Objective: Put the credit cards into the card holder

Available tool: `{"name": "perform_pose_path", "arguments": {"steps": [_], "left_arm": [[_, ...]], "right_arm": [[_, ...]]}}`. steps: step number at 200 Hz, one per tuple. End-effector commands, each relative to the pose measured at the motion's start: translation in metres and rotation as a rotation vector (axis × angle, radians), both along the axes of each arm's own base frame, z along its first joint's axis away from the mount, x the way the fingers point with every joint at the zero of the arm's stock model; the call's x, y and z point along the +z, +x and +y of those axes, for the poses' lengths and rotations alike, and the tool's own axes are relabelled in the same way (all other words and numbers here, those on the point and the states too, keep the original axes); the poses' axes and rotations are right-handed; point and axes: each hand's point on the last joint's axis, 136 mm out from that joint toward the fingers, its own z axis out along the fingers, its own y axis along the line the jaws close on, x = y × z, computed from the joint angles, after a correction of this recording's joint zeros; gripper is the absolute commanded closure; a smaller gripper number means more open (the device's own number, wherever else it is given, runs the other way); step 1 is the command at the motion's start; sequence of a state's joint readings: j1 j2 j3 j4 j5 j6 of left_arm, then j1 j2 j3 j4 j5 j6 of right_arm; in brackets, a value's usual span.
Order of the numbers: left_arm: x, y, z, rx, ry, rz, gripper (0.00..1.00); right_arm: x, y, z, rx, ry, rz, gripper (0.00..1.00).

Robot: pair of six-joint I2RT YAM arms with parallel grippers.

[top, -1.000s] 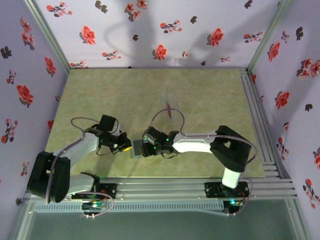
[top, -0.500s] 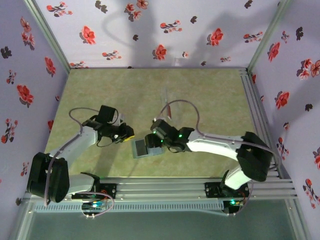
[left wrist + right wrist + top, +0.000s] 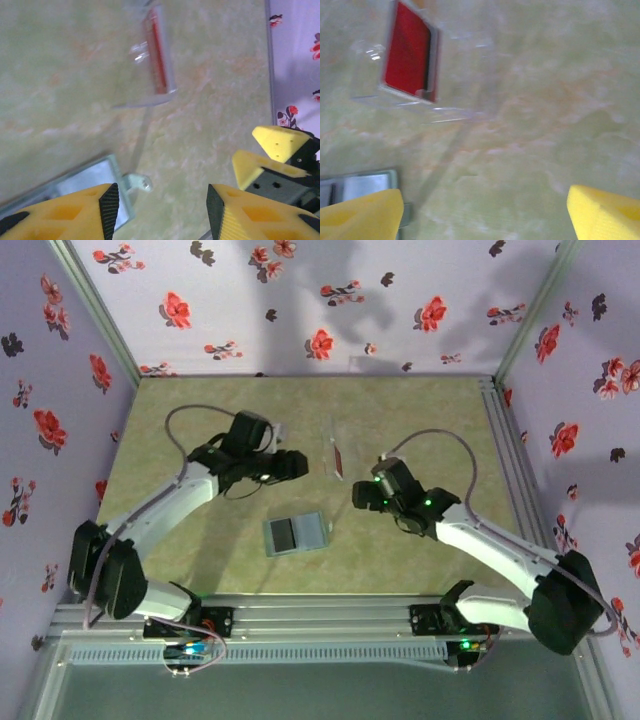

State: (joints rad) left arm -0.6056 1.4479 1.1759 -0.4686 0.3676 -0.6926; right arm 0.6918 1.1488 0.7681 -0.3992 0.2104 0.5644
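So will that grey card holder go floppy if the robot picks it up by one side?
Probably a bit. The card holder lies open and flat, in two panels, so the free half may swing at the fold. It looks thin, so likely light. Pushed on the smooth table, it should slide, not tip.

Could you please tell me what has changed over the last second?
The left pincer and right pincer drew away from the card holder, opening, and moved farther up the table. The card holder lies alone, nearly where it was. The red card in its clear stand has not moved.
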Motion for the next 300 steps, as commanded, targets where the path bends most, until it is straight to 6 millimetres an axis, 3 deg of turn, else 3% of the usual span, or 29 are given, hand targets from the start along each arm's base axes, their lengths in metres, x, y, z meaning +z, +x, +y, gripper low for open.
{"name": "perform_pose_path", "arguments": {"steps": [1,23,78,133,173,300], "left_arm": [[-0.007,0.012,-0.017,-0.018,0.114,-0.026,0.43],[-0.021,0.026,-0.031,-0.014,0.244,-0.029,0.3],[-0.05,0.063,-0.036,0.056,0.48,-0.037,0.19],[-0.083,0.08,-0.055,0.036,0.507,0.0,0.18],[-0.107,0.086,-0.05,0.05,0.532,0.05,0.24],[-0.081,0.091,-0.021,0.078,0.745,-0.061,0.41]], "right_arm": [[-0.006,-0.002,-0.033,-0.066,-0.045,0.007,0.08],[-0.018,-0.002,-0.053,-0.117,-0.033,0.046,0.05],[-0.048,-0.001,-0.088,-0.228,-0.014,0.089,0.05],[-0.061,-0.007,-0.089,-0.205,0.0,0.065,0.07],[-0.061,-0.008,-0.09,-0.21,0.015,0.039,0.11],[-0.06,-0.008,-0.09,-0.208,0.039,0.006,0.2]]}}
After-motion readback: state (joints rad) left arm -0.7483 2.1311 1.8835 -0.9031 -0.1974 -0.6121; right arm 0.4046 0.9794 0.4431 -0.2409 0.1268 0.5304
